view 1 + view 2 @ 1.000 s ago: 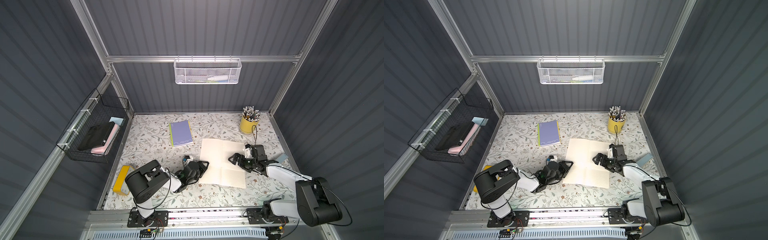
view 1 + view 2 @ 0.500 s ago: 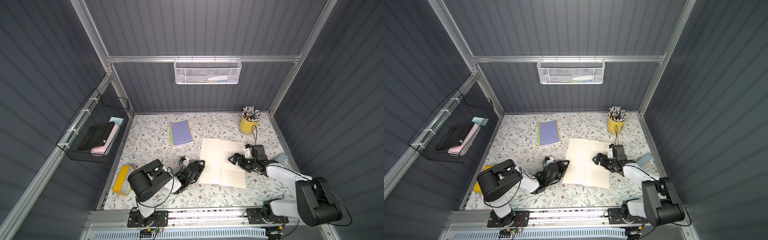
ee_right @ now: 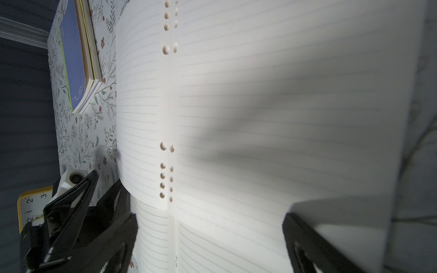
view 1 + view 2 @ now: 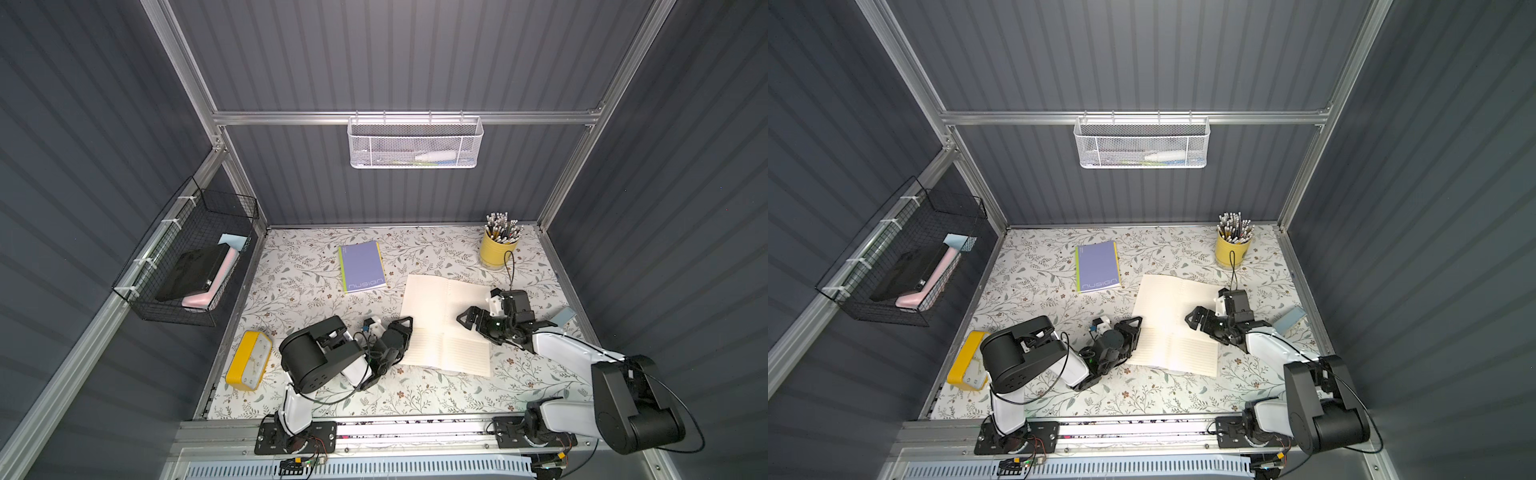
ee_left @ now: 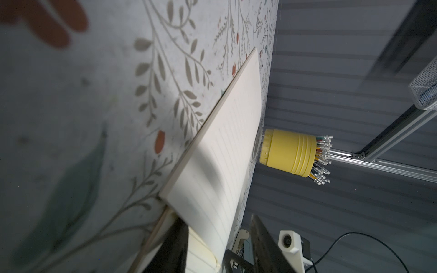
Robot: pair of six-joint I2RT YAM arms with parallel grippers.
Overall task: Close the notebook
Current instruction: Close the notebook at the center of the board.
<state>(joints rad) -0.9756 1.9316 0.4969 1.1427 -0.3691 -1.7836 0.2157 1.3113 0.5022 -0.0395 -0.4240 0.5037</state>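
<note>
1. Notebooks, two. The open notebook [image 4: 432,299] lies flat on the table [image 4: 299,291], just off centre toward 3 o'clock, ruled pages up. The closed purple notebook [image 4: 362,266] sits at 11 o'clock.
2. Grippers, two. The left gripper [image 4: 406,327] is at the open notebook's 8 o'clock edge, jaws apart, with the page edge lying in the gap. One of its fingers [image 5: 172,245] is at that edge; cannot tell whether it presses the paper. The right gripper [image 3: 208,224] hangs over the 3 o'clock side, jaws spread wide, gripping nothing.
3. One each: pencil cup [image 4: 496,249] at 1 o'clock, yellow clock [image 4: 249,360] at 8 o'clock, white mesh basket [image 4: 415,143] on the 12 o'clock wall, black wire basket [image 4: 226,208] on the 9 o'clock wall.
4. Hard to read: mesh basket contents are blurred, the open notebook's covers are hidden under its pages, a pale blue card [image 4: 565,318] is partly behind the right arm, and the clock is cut off in the right wrist view
</note>
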